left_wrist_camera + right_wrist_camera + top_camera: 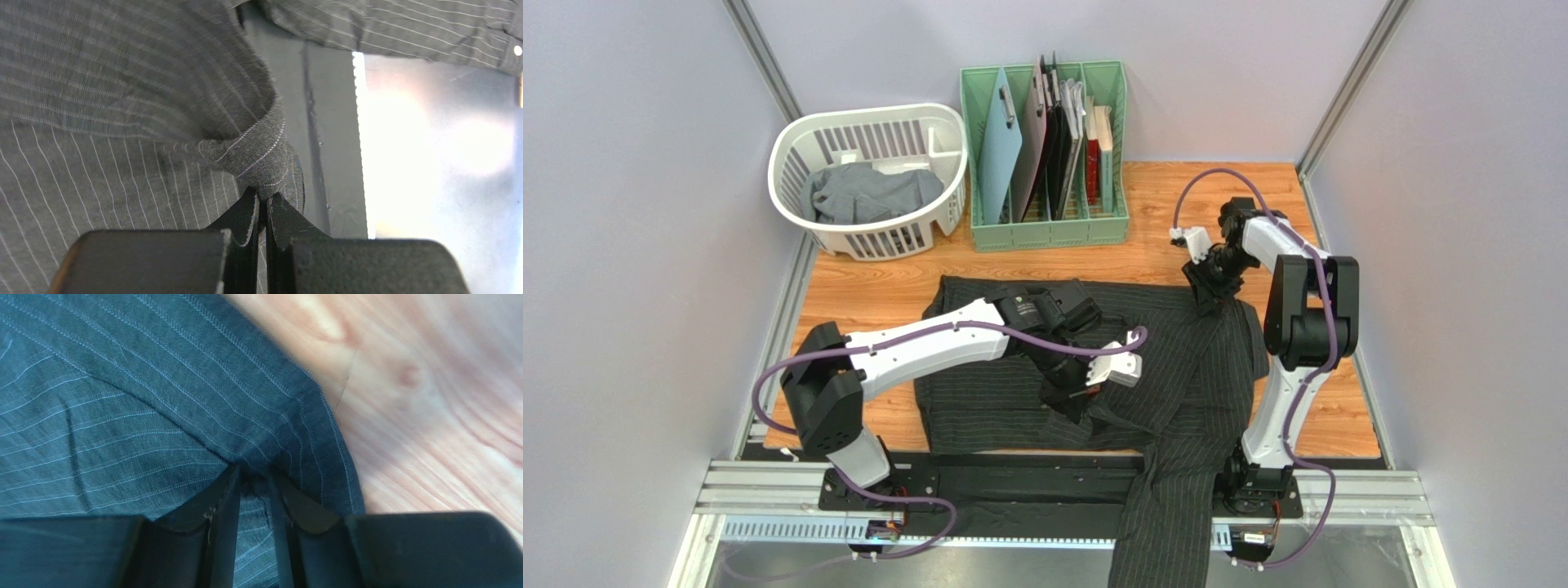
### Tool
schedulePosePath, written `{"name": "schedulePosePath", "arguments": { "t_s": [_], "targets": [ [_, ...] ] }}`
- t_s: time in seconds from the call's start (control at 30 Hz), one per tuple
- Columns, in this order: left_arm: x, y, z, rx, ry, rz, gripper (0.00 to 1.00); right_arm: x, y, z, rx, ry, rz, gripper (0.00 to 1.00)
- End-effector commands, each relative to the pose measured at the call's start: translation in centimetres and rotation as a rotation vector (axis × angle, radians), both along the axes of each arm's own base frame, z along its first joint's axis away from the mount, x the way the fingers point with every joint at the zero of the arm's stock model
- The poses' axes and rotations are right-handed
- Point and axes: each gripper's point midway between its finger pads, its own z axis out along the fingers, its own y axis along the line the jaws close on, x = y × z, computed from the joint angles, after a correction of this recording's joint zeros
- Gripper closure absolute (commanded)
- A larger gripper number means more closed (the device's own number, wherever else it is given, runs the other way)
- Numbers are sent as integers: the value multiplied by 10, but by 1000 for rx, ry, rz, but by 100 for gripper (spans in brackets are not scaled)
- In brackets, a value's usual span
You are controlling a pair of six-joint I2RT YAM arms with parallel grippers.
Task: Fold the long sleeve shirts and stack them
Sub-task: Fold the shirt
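Observation:
The black pinstriped shirt (1173,368) lies spread on the wooden table, one part hanging over the near edge. My left gripper (1071,395) is shut on a bunched fold of that shirt (261,156) near the front edge, shown pinched in the left wrist view (264,199). My right gripper (1205,290) is part open at the shirt's far right edge (270,416), the cloth not yet pinched between its fingertips (253,473). The plain grey shirt (869,191) lies crumpled in the white basket.
A white laundry basket (795,141) stands at the back left. A green rack (983,227) with flat boards and folders stands at the back middle. Bare wood (430,404) shows right of the shirt. Metal rails (1382,496) run along the near edge.

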Motion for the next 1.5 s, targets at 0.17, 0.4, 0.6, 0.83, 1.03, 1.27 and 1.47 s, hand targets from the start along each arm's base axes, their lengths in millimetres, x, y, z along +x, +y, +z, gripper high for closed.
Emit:
{"name": "schedulePosePath", "arguments": {
  "t_s": [0.17,0.4,0.6,0.83,1.03,1.27,1.47],
  "targets": [
    [65,5,28,-78,-89,199,100,22,-3,2,-36,-33,-62,55],
    [164,58,29,-41,-150,435,100,15,9,62,33,-119,-54,41],
    [218,112,-3,70,-198,583,99,5,19,74,87,-111,-57,41],
    [221,154,-45,196,-84,657,72,3,23,73,106,-97,-57,43],
    [221,180,-45,226,-169,754,44,-7,39,81,168,-74,-42,47],
    [225,203,-45,243,-261,774,38,-17,71,82,201,-75,19,46],
    [232,213,-46,256,-283,795,9,-14,71,66,178,-34,17,43]
  ]
}}
